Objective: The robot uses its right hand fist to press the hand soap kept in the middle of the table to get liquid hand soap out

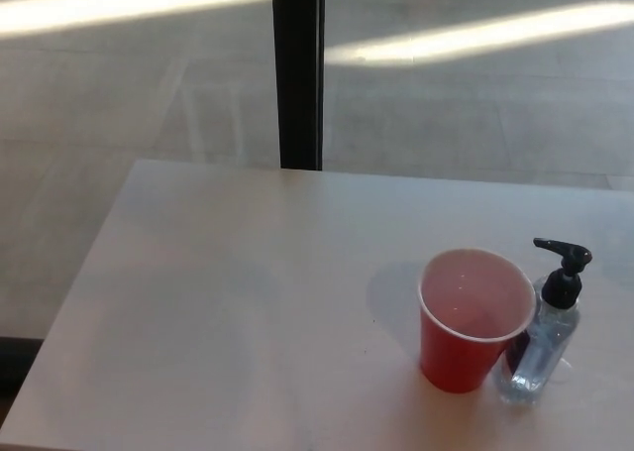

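Head view: soap bottle (547, 340) stands upright near the tabletop's (238, 302) right edge, touching a red cup (472, 318) on its left, pump spout over the cup. Neither hand shows, so their state can't be told.

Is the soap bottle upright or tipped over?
Upright: the soap bottle stands on its base on the table, black pump on top, beside the red cup.
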